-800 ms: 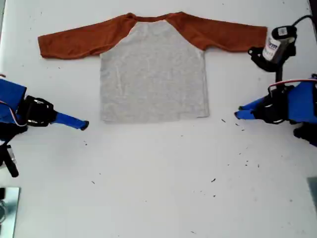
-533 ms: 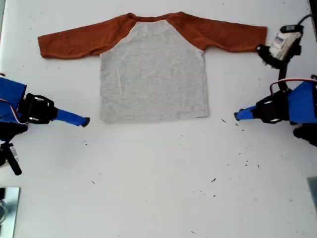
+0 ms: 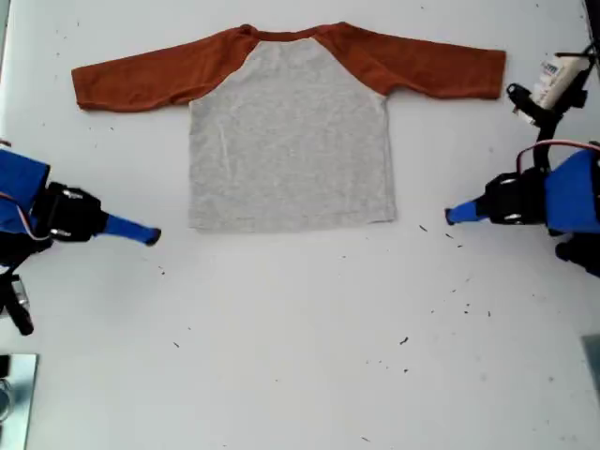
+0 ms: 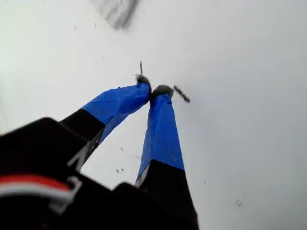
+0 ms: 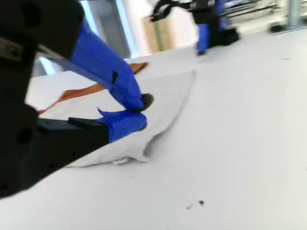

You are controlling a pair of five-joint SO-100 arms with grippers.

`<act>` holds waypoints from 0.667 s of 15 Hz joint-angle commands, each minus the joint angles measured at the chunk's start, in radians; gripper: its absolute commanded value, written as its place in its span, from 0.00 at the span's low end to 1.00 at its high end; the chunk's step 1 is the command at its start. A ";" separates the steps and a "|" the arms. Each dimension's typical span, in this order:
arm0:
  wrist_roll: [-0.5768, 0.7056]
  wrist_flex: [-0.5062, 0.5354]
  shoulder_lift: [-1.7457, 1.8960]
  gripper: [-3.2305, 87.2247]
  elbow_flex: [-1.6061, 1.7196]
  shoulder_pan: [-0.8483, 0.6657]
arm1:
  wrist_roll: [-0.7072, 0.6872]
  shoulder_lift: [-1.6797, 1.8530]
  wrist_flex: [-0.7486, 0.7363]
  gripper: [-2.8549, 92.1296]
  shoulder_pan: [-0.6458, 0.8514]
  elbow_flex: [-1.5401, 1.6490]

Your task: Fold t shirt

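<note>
The t shirt (image 3: 291,141) lies flat on the white table (image 3: 300,356), grey body toward the camera, rust-orange sleeves (image 3: 150,75) spread to both sides. No print shows on the side facing up. My first gripper (image 3: 451,216) is shut and empty at the exterior view's right, a short gap from the hem corner; its tips (image 4: 152,90) rest among dark specks, with the shirt corner (image 4: 115,9) beyond. My second gripper (image 3: 153,235) is shut and empty at the exterior view's left, just off the other hem corner. In its wrist view, this gripper (image 5: 141,111) hovers by the grey cloth (image 5: 168,96).
Small dark specks (image 3: 464,305) dot the table toward the exterior view's lower right. A metallic object (image 3: 14,394) sits at that view's lower left corner. The first arm (image 5: 206,24) shows far across the shirt in the second wrist view.
The first arm's upper part with its white camera has swung toward the exterior view's right edge while its tip stayed put. My second gripper has drawn back slightly toward that view's left.
</note>
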 commanded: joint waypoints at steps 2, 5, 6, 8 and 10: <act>0.052 -0.005 0.008 0.03 0.012 0.015 | -0.291 -0.572 0.117 0.07 0.236 -0.598; 0.012 0.011 0.008 0.03 0.012 -0.041 | -0.611 -0.873 0.316 0.07 0.600 -1.062; 0.003 0.012 0.008 0.03 0.012 -0.051 | -0.693 -0.951 0.360 0.12 0.710 -1.178; 0.002 0.014 0.008 0.03 0.012 -0.046 | -0.811 -1.103 0.411 0.35 0.885 -1.344; 0.000 0.014 0.008 0.03 0.012 -0.034 | -0.930 -1.200 0.413 0.44 1.006 -1.459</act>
